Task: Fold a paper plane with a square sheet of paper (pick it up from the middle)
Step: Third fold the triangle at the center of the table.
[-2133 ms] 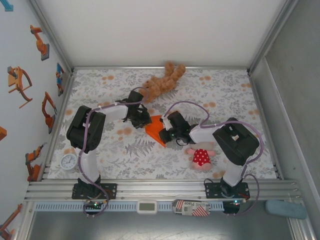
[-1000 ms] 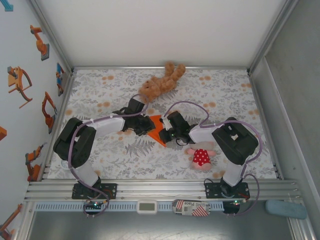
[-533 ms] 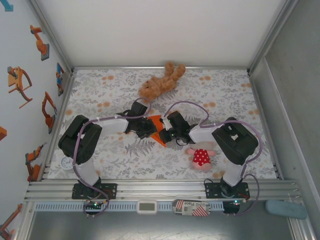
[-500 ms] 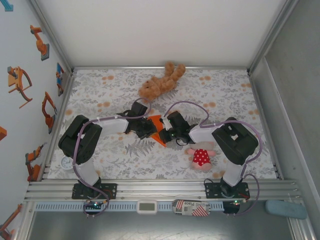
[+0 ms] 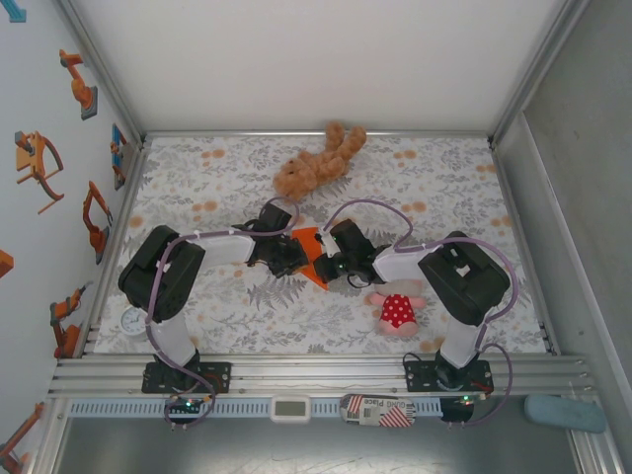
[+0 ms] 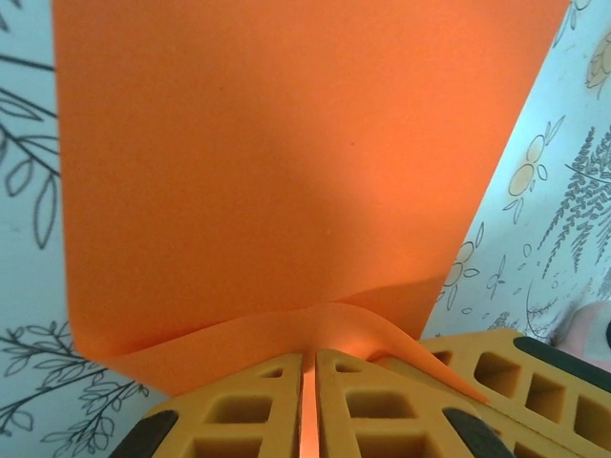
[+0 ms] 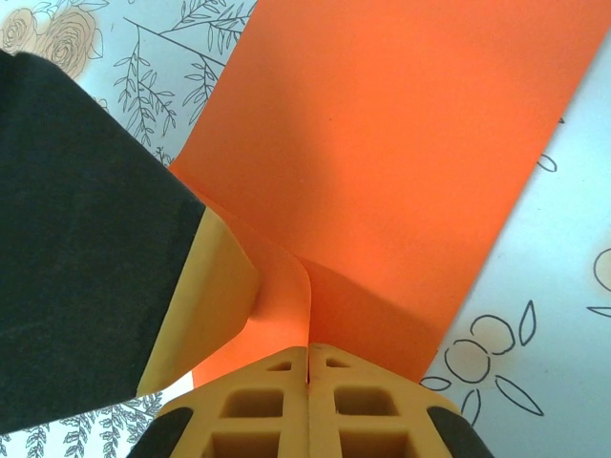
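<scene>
Table (image 5: 449,202): flat top under a pale cloth printed with grey ferns and orange flowers.
Back, middle: brown plush bear (image 5: 318,163), sprawled.
Centre: orange paper (image 5: 310,249), mostly flat on the cloth.
Front, right of centre: pink doll (image 5: 397,310) in a red spotted dress.
Front left: small round white clock (image 5: 135,320).

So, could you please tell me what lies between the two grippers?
The orange paper, in the top view; the left gripper is part open around it and the right gripper is shut on it.
</scene>
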You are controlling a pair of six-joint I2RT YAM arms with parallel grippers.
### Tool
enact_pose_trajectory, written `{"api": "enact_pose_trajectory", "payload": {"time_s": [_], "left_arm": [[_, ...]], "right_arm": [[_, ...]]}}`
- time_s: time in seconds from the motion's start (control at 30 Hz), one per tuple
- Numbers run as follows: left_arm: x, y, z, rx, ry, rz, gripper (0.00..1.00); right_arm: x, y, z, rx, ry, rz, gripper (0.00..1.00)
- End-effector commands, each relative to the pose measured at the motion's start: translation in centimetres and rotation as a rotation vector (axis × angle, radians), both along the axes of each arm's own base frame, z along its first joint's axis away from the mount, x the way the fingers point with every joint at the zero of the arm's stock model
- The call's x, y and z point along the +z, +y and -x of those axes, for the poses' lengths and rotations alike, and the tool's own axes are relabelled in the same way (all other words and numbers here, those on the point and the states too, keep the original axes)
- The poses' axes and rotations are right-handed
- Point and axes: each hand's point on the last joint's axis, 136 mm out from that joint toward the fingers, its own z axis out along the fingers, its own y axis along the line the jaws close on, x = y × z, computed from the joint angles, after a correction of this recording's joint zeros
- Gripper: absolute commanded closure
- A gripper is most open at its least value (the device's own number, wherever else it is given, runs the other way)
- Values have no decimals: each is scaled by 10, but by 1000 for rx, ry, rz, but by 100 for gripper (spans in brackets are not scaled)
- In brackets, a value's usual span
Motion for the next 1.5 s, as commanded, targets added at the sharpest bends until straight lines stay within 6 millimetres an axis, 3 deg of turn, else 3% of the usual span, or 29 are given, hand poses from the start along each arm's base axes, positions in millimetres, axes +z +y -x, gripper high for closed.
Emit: {"api": "enact_pose_trajectory", "payload": {"time_s": [0.0, 0.2, 0.33, 0.67, 0.73, 0.87, 1.2, 1.47], "left_arm": [[-17, 12, 11, 1, 46, -67, 87], [-24, 21, 16, 6, 58, -106, 87], [-33, 28, 21, 13, 71, -139, 88], [-42, 36, 25, 17, 77, -170, 89], [-41, 36, 24, 18, 74, -170, 89], [-41, 36, 23, 21, 70, -172, 89], [-43, 38, 22, 32, 67, -183, 89], [-45, 37, 23, 27, 74, -182, 88]], "right_arm": [[-8, -4, -3, -18, 19, 25, 100], [-6, -5, -7, -39, 15, 28, 100], [9, -7, -16, -90, 9, 27, 99], [52, -25, -29, -199, 30, 7, 70], [55, -29, -28, -204, 49, 15, 68], [58, -29, -17, -181, 110, -9, 74], [57, 2, 13, -34, 274, -183, 99], [43, 15, 22, 46, 359, -211, 100]]}}
